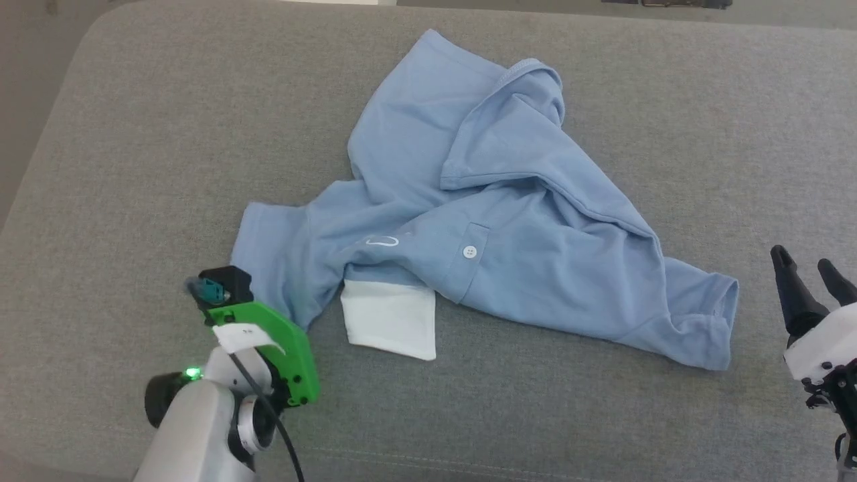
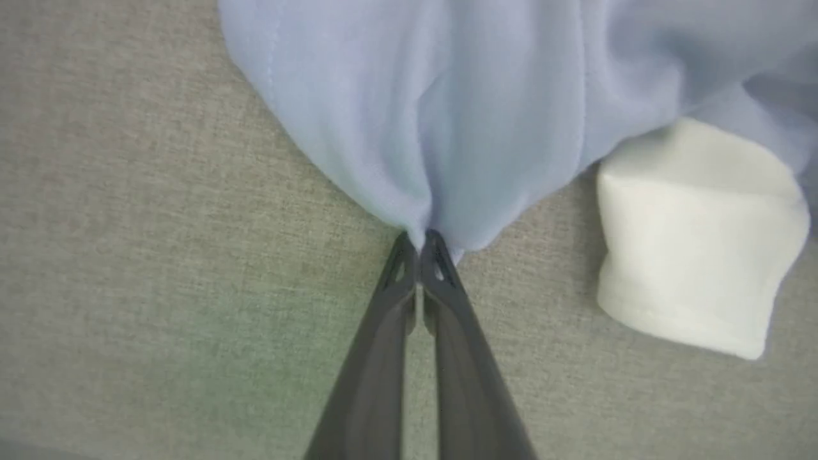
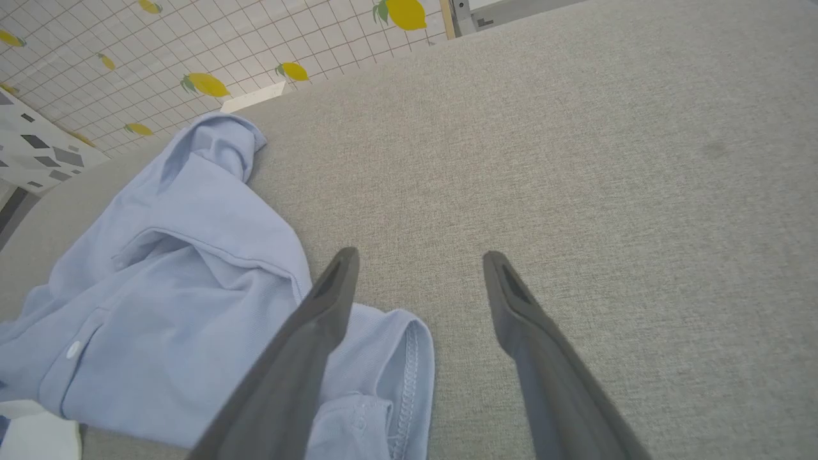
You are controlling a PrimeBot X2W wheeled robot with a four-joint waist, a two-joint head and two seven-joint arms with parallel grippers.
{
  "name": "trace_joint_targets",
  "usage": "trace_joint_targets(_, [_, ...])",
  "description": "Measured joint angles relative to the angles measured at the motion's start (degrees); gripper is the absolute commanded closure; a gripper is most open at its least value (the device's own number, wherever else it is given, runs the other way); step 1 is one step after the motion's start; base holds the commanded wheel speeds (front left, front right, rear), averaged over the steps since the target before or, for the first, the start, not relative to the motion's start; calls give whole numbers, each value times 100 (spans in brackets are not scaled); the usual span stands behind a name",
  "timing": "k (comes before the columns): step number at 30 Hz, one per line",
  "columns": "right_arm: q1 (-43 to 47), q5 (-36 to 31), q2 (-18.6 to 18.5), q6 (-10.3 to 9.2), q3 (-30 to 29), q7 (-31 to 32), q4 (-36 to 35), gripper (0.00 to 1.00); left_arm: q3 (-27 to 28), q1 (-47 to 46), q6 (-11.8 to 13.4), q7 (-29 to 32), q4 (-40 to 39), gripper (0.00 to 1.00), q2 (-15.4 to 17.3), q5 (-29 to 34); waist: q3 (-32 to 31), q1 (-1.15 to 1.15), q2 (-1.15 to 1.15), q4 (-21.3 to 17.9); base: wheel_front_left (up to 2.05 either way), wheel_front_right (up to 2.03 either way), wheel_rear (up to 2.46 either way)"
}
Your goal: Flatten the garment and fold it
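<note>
The garment (image 1: 482,221), a light blue polo shirt, lies crumpled on the grey cushion, with its white collar (image 1: 392,320) sticking out at the near edge and a white button (image 1: 469,252) showing. My left gripper (image 2: 420,239) is shut on a pinch of the garment (image 2: 447,128) at its near-left sleeve edge, beside the collar (image 2: 696,236). In the head view the left arm's green wrist mount (image 1: 268,335) covers those fingers. My right gripper (image 1: 807,264) stands open at the right, just off the garment's right sleeve (image 3: 383,377), holding nothing (image 3: 418,259).
A wide grey fabric cushion (image 1: 134,167) carries everything, with bare cloth left, right and in front of the shirt. Beyond its far edge the right wrist view shows a tiled wall with lemon prints (image 3: 211,83).
</note>
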Motion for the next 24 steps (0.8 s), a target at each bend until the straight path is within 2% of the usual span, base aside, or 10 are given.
trace_joint_targets(2, [-1,0,2,0,4,0,19,0,-37,10,-65,16,15,100,-65,-130,-8,0,0,8,0,0,0])
trace_joint_targets(3, [-1,0,2,0,22,1,51,0,-29,10,-114,27,41,96,-111,-230,-25,0,0,22,0,0,0])
trace_joint_targets(4, [-1,0,2,0,33,1,64,0,1,12,-132,26,47,26,-129,-270,-36,0,0,23,0,0,0])
trace_joint_targets(5, [-1,0,3,0,41,0,77,0,55,22,-141,5,43,0,-149,-352,-49,0,0,23,0,0,0])
trace_joint_targets(10, [7,0,7,0,55,-19,169,0,413,242,-156,-63,-328,0,-312,-891,-145,0,0,13,0,0,0])
trace_joint_targets(15, [76,1,24,0,49,-56,229,0,1078,616,-80,-614,-1196,0,-293,-1194,-261,0,0,-22,0,0,0])
trace_joint_targets(20, [216,-77,30,0,1,-52,259,0,1367,762,-52,-1796,-1586,0,-34,-615,-278,0,0,-55,0,0,0])
trace_joint_targets(24, [258,-417,-111,0,103,241,292,0,1184,782,-281,-3021,-1327,0,53,0,-206,0,0,-73,0,0,0])
